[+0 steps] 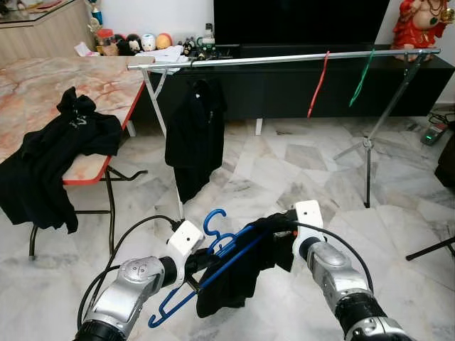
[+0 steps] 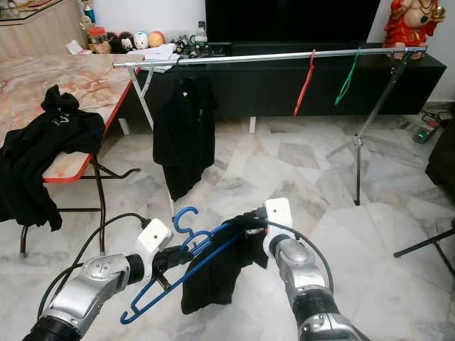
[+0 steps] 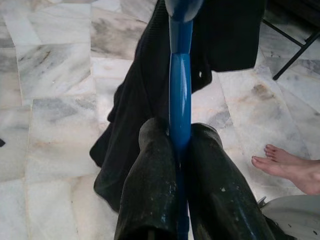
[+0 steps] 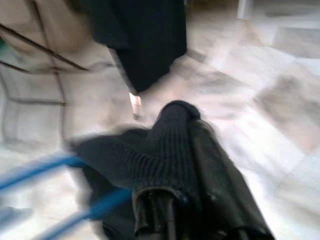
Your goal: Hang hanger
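Note:
A blue hanger [image 1: 213,252] hangs low between my two arms, tilted, its hook up. My left gripper [image 1: 202,259] is shut on the blue hanger [image 3: 180,105] just below the hook. A black garment [image 1: 234,280] is draped on the right half of the hanger and hangs down. My right gripper [image 1: 276,231] is shut on the black garment [image 4: 150,155] at its upper edge. Farther ahead stands a metal clothes rail [image 1: 284,58] with a black garment [image 1: 193,135] hung near its left end.
A red hanger [image 1: 318,84] and a green hanger [image 1: 361,77] hang on the rail's right half. Black clothes [image 1: 57,153] lie over the edge of a marble-topped table [image 1: 43,85] on the left. A person's bare foot [image 3: 287,167] rests on the floor near me.

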Available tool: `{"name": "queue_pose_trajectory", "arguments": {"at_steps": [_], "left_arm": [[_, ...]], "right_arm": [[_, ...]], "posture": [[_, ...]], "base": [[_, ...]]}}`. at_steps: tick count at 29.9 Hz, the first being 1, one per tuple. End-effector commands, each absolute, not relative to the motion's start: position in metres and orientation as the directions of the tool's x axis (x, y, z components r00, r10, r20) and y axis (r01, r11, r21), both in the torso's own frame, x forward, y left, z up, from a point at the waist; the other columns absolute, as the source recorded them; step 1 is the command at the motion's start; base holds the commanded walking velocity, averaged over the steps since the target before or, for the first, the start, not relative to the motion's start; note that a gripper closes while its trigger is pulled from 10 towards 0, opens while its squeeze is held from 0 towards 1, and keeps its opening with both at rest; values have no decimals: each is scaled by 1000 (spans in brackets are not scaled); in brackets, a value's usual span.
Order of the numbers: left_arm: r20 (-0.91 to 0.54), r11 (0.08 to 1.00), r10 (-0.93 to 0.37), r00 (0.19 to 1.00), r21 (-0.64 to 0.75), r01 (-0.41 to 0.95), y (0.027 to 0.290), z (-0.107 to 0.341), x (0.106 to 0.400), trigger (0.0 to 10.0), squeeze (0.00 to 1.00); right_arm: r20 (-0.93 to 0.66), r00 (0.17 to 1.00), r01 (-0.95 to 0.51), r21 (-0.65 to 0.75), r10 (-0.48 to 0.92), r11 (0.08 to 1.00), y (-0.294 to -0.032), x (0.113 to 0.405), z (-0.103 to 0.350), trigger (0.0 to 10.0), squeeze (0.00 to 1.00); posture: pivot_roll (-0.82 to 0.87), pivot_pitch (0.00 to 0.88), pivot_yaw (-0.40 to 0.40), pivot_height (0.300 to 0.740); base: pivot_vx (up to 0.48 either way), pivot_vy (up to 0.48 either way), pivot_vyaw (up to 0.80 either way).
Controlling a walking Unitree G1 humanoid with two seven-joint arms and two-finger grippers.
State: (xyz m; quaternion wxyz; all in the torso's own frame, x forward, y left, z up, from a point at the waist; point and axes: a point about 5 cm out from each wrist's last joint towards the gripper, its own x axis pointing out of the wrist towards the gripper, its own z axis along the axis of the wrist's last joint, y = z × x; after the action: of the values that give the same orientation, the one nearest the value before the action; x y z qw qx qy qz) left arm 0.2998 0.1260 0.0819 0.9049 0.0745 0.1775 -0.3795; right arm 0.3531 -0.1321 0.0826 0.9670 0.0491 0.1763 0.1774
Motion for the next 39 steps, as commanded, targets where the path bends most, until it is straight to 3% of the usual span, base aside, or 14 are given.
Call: {"name": "queue_pose_trajectory", "arguments": {"at_steps": [1, 8, 12, 19, 22, 25, 26, 30, 34, 39], "left_arm": [[-376, 714, -645, 665, 13, 700, 132, 83, 300, 10000, 0], [-380, 703, -657, 651, 1, 711, 129, 81, 299, 10000, 0], [-385, 696, -663, 642, -3, 718, 127, 80, 299, 10000, 0], [-395, 703, -651, 648, 7, 711, 129, 78, 299, 10000, 0], [-393, 702, -654, 647, 4, 712, 129, 78, 299, 10000, 0], [-385, 705, -654, 651, 3, 709, 128, 79, 299, 10000, 0], [-385, 705, -654, 652, 3, 709, 128, 79, 299, 10000, 0], [-381, 705, -655, 652, 2, 709, 128, 80, 298, 10000, 0], [-376, 705, -657, 653, -1, 709, 127, 80, 298, 10000, 0], [-374, 705, -659, 652, -6, 709, 126, 80, 298, 10000, 0]], "right_arm": [[-208, 850, -444, 210, 483, 871, -112, 355, 106, 10000, 0], [-107, 733, -653, 166, 671, 739, -84, 345, 129, 10000, 0], [-152, 706, -700, 6, 692, 714, -88, 340, 133, 10000, 0], [-102, 612, -785, 37, 784, 618, -80, 326, 146, 10000, 0], [-167, 655, -745, 21, 737, 667, -87, 329, 133, 10000, 0], [-373, 820, -508, -127, 433, 852, -124, 345, 95, 10000, 0], [-388, 830, -485, -147, 401, 862, -129, 346, 92, 10000, 0], [-296, 813, -527, -9, 501, 850, -122, 344, 104, 10000, 0], [-161, 771, -627, -25, 616, 779, -108, 344, 124, 10000, 0], [-146, 741, -665, -22, 655, 747, -102, 344, 128, 10000, 0]], "posture": [[99, 65, 33, 740], [95, 76, 36, 740], [91, 80, 39, 740], [88, 79, 39, 740], [94, 77, 37, 740], [96, 68, 35, 740], [97, 68, 35, 740], [100, 64, 36, 740], [100, 65, 36, 740], [100, 64, 36, 740]], "base": [[0, 0, 0], [0, 0, 0], [0, 0, 0], [0, 0, 0], [0, 0, 0], [0, 0, 0], [0, 0, 0], [0, 0, 0], [0, 0, 0], [0, 0, 0]]}}
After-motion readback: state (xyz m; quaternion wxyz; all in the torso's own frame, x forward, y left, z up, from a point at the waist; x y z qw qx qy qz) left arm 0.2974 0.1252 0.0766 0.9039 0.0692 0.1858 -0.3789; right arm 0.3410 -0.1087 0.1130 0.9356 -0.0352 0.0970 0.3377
